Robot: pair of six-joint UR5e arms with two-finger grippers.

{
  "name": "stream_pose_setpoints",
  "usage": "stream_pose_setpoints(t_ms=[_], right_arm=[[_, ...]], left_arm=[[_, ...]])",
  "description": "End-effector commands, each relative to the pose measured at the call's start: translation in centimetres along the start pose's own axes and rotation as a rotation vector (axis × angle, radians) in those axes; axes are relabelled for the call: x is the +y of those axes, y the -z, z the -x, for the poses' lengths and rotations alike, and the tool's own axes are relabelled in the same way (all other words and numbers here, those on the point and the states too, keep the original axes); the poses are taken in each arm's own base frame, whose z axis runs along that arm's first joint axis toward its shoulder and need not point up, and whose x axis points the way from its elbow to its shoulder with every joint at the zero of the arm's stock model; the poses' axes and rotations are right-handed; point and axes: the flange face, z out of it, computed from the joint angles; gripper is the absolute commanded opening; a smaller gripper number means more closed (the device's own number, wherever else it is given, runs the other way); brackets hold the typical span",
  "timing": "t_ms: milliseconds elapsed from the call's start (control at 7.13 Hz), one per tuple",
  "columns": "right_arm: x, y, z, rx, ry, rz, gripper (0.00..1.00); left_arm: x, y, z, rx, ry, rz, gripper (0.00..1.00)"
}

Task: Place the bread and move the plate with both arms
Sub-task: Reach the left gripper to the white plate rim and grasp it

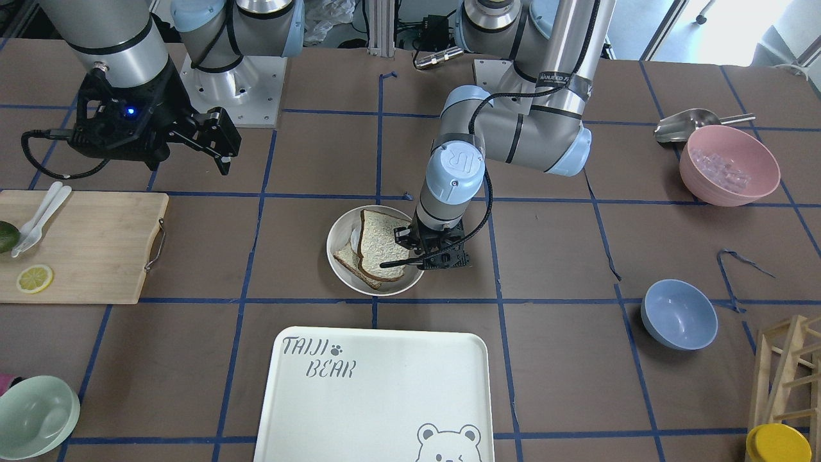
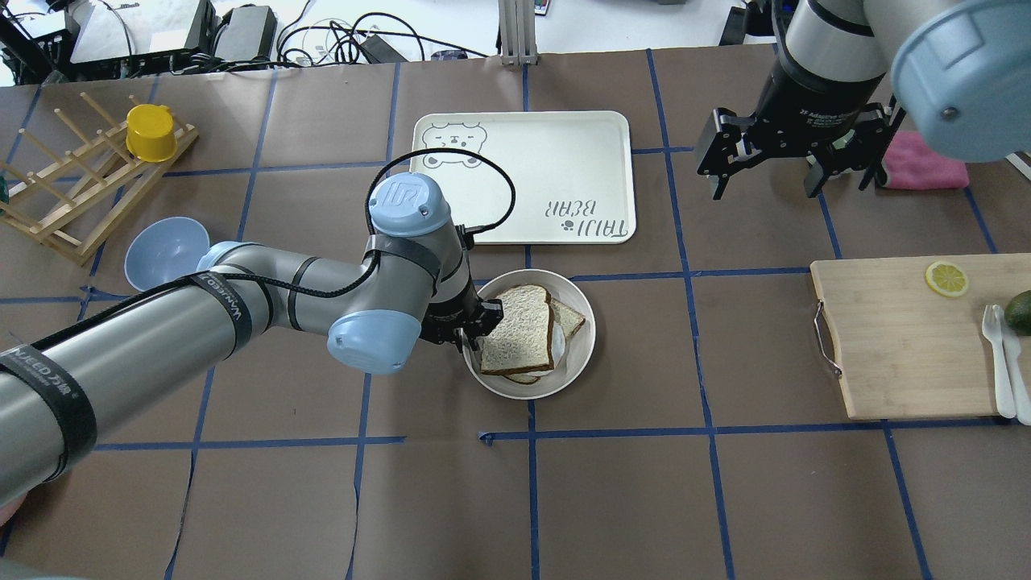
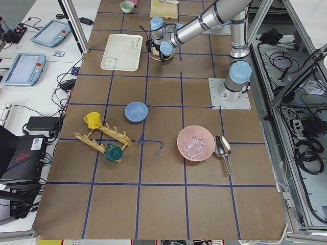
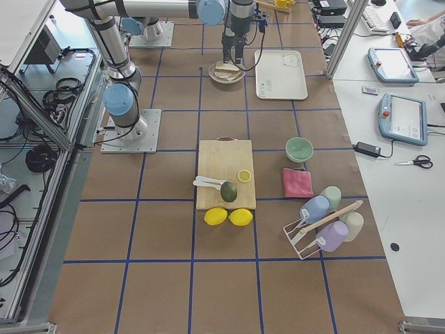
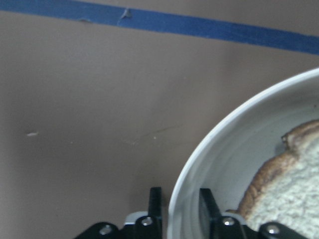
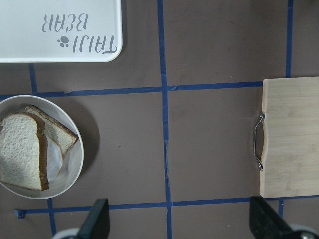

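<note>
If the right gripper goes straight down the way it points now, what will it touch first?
Probably only the bare brown table. The right gripper, fingers wide open, points down between the plate and the cutting board, high above the table.

the bread point(image 2: 515, 330) lies on another slice point(image 2: 569, 316) in the plate point(image 2: 581, 354), mid-tabletop point(image 2: 725, 483), the tray point(image 2: 564, 161) just beyond it.

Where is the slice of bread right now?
In the overhead view the bread lies on the white plate near the table's middle, over another slice, just below the bear-print tray. The left gripper straddles the plate's left rim beside it.
</note>
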Motion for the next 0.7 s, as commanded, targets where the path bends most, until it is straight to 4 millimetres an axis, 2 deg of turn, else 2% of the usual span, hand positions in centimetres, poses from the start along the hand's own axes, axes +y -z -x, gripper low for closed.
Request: stream_pose_setpoints(t_ms=[0, 140, 561], right_arm=[[-0.1, 0.1, 0.0, 0.000, -0.001, -0.013, 1.00], [-0.1, 0.2, 0.0, 0.002, -0.001, -0.014, 1.00], [-0.1, 0.1, 0.0, 0.002, -0.001, -0.014, 1.00]], left_arm=[[0.0, 1.5, 0.1, 0.015, -0.015, -0.031, 0.00], [-0.4, 2.2, 0.2, 0.031, -0.016, -0.061, 0.00], [-2.3, 4.4, 3.0, 0.149, -0.123, -0.080, 0.00]])
